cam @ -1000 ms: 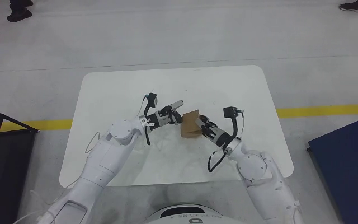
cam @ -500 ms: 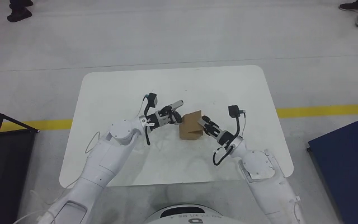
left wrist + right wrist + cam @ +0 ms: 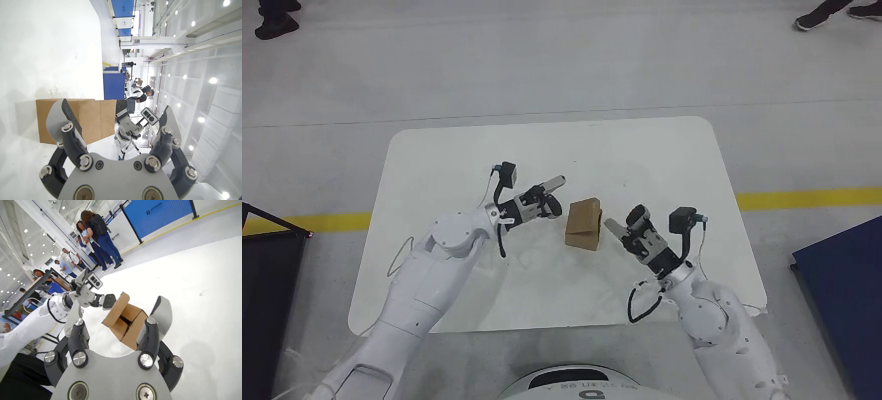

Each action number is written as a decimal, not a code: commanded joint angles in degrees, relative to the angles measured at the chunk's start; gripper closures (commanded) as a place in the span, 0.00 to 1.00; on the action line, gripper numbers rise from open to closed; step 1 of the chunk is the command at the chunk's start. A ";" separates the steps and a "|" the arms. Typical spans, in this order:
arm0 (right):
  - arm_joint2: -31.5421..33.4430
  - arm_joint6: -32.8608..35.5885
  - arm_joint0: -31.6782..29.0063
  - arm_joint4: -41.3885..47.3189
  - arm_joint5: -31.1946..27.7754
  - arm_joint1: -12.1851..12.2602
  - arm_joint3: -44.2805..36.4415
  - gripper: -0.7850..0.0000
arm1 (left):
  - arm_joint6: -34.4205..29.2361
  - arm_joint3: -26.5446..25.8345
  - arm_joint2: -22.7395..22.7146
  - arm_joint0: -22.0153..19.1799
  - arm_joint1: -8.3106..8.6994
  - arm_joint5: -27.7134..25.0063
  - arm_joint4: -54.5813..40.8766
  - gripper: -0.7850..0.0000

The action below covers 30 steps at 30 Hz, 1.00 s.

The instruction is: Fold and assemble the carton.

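A small brown carton (image 3: pixel 583 222) stands on the white table (image 3: pixel 662 160) near its middle, between my two grippers and touched by neither. In the right wrist view the carton (image 3: pixel 130 325) has one flap (image 3: pixel 121 306) standing up and a dark seam gap in its facing side. My left gripper (image 3: pixel 556 196) hangs open just left of the carton. In the left wrist view the left gripper (image 3: pixel 115 104) faces the carton's plain side (image 3: pixel 90 117). My right gripper (image 3: pixel 623 222) is open a short way to the carton's right, and the right wrist view has this gripper (image 3: pixel 119 313) aimed at it.
Bare white tabletop surrounds the carton on all sides. A yellow floor line (image 3: pixel 812 198) runs past the table, and a blue barrier (image 3: pixel 842 290) stands off its right edge. People stand in the room well beyond the table.
My right gripper has drawn back to the right, off the carton, leaving a gap. The left gripper has shifted slightly away from the carton. The carton stays in place.
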 commanded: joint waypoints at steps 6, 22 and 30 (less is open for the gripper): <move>-2.43 -4.51 4.29 -16.09 -10.09 0.49 10.82 0.00 | -1.78 -5.26 -1.41 2.13 0.94 3.70 3.51 0.00; -8.65 -12.49 6.49 -23.62 -10.41 0.28 12.28 0.00 | -7.15 -12.18 3.16 -0.55 2.91 20.02 32.85 0.00; -9.81 -12.61 6.15 -24.64 -9.73 0.51 12.25 0.00 | -8.99 -9.39 8.88 -4.67 1.94 21.60 36.92 0.00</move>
